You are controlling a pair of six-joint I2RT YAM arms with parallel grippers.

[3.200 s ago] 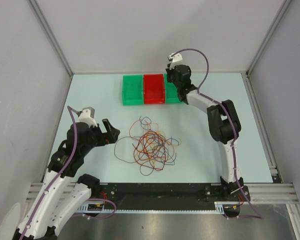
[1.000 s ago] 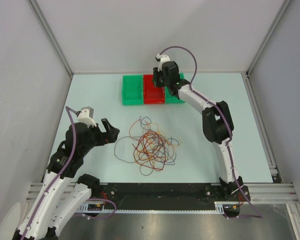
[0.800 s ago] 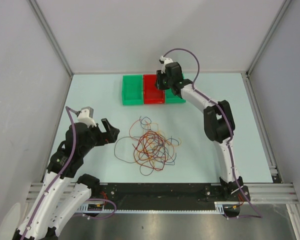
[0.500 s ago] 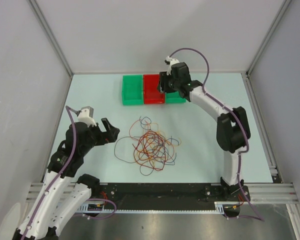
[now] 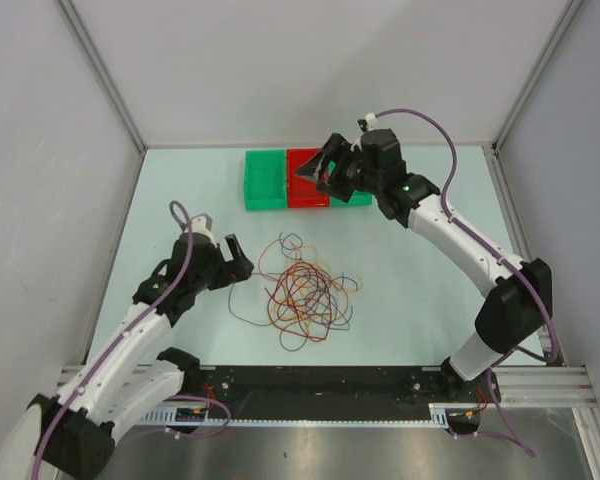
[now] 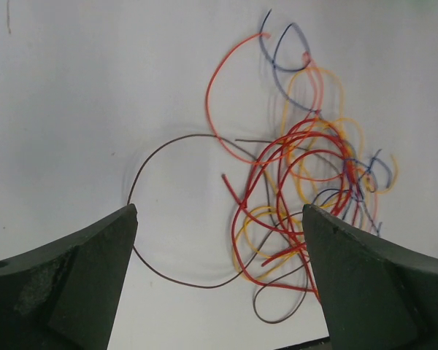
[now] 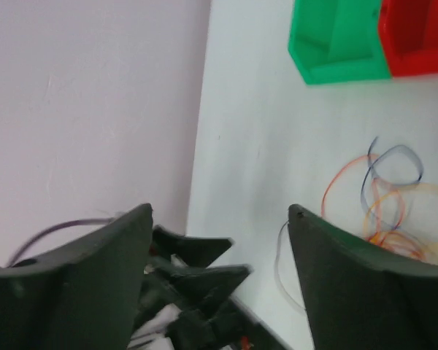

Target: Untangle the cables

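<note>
The cables (image 6: 292,197) between the left fingers (image 6: 73,284) look like thin plastic-coated wire, smooth with a faint sheen. Those fingers are dark matt plastic, scuffed pale in patches. The table (image 6: 73,87) beneath is smooth and matt. Beyond the right fingers (image 7: 350,284), the bins (image 7: 343,71) are glossy moulded plastic and the wall (image 7: 95,95) is matt.

Illumination is bright, diffuse and even. The cables (image 6: 299,189) cast faint, soft shadows on the counter (image 6: 73,87). The right wrist view is blurred throughout, worst at 7 o'clock. The top view is sharp.
</note>
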